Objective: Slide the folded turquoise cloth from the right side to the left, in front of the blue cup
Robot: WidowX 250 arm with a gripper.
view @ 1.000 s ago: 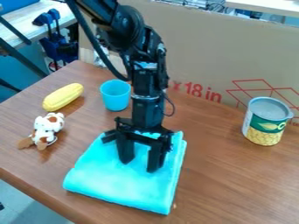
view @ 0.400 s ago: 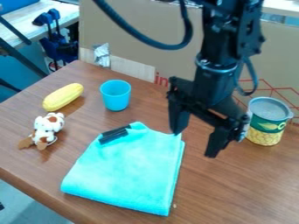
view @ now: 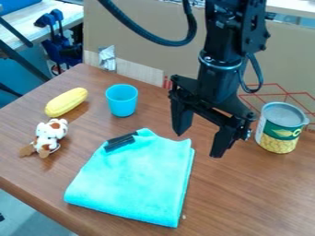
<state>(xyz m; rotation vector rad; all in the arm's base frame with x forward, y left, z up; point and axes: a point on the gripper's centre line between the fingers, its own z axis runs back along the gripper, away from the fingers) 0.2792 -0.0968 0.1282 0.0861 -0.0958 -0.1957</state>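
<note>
A: Where is the gripper (view: 198, 144)?
B: It hangs over the wooden table (view: 246, 198), pointing down, near the far right corner of the turquoise cloth (view: 132, 184).

A: How do its fingers stand?
B: Wide apart, all 2 of them, with nothing gripped between them.

A: And the cloth?
B: It lies folded and fairly flat at the front middle of the table, its far edge a little uneven. A small black item (view: 121, 142) rests on it, by its far left corner.

A: What is on the right?
B: A can (view: 282, 129) with a green and yellow label stands upright, beyond the gripper and apart from it.

A: And on the other side?
B: A blue cup (view: 122, 100) stands upright behind the cloth, not touching it. Further left lies a yellow corn cob (view: 66, 102), set at a slant. In front of the cob is a small brown and white plush toy (view: 49, 136), left of the cloth.

A: Anything behind?
B: A big cardboard sheet (view: 141, 41) with red print stands along the far edge of the table.
</note>
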